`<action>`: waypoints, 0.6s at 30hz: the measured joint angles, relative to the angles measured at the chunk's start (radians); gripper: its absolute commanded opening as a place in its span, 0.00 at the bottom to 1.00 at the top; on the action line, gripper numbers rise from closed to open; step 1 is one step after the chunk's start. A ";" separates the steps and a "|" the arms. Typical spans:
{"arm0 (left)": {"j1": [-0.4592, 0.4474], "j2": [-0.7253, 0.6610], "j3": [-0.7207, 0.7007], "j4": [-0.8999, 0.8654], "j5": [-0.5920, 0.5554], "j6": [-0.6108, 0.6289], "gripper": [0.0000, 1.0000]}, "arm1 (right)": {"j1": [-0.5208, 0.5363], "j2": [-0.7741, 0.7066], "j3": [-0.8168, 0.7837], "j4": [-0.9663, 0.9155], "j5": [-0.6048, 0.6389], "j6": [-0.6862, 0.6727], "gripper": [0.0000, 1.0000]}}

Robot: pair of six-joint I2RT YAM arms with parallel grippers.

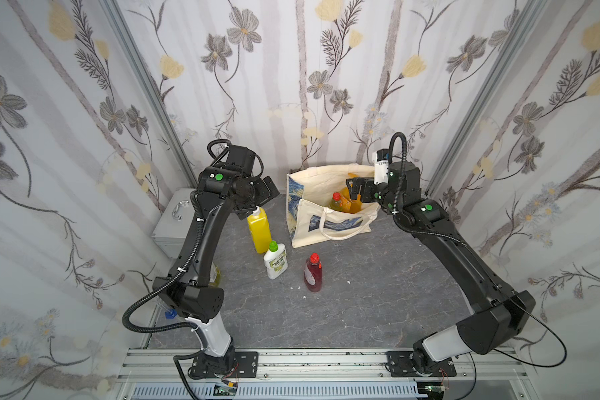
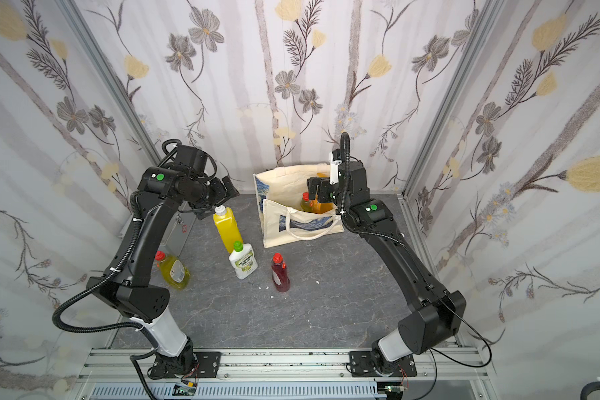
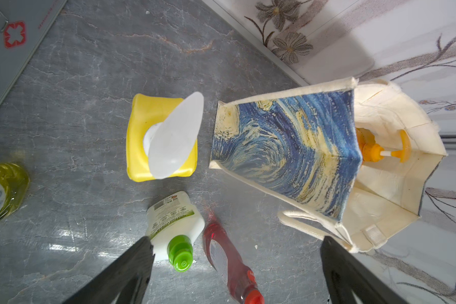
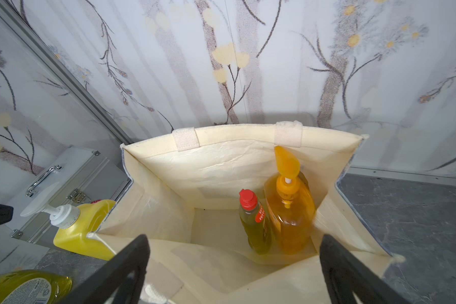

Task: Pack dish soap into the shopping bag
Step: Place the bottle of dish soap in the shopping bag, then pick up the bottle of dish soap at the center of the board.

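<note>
Right gripper (image 4: 234,240): jaws wide, empty, above the open shopping bag (image 4: 221,163), which holds 2 upright bottles: orange pump bottle (image 4: 290,218) and yellow-green bottle (image 4: 256,226). Left gripper (image 3: 237,241): jaws wide, empty, over the yellow pump bottle (image 3: 161,136); white bottle (image 3: 174,218), dark red bottle (image 3: 221,252) and second yellow-green bottle (image 2: 174,272) stand nearby on the table (image 3: 77,105), outside the bag.

Six dish soap bottles in all. Four stand on the bench (image 1: 361,304): one yellow bottle (image 1: 259,230) with a white pump, one white bottle (image 1: 275,263) with a green cap, one dark red bottle (image 1: 313,273) and one yellow-green bottle (image 2: 174,272). Two stand inside the one shopping bag (image 1: 307,221): one orange pump bottle (image 4: 290,210) and a second yellow-green bottle (image 4: 256,223). One silver metal case (image 1: 174,221). Two claws: the left claw (image 3: 236,246) and the right claw (image 4: 234,244).
</note>
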State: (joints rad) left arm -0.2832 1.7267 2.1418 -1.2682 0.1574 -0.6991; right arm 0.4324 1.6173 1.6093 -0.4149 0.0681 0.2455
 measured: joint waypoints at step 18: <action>-0.214 -0.027 0.011 -0.082 0.045 -0.019 1.00 | -0.220 -0.150 -0.017 -0.439 -0.062 0.049 1.00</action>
State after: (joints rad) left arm -0.4976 1.6997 2.1532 -1.3502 0.2028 -0.7177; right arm 0.2123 1.4673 1.5921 -0.8539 0.0063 0.2947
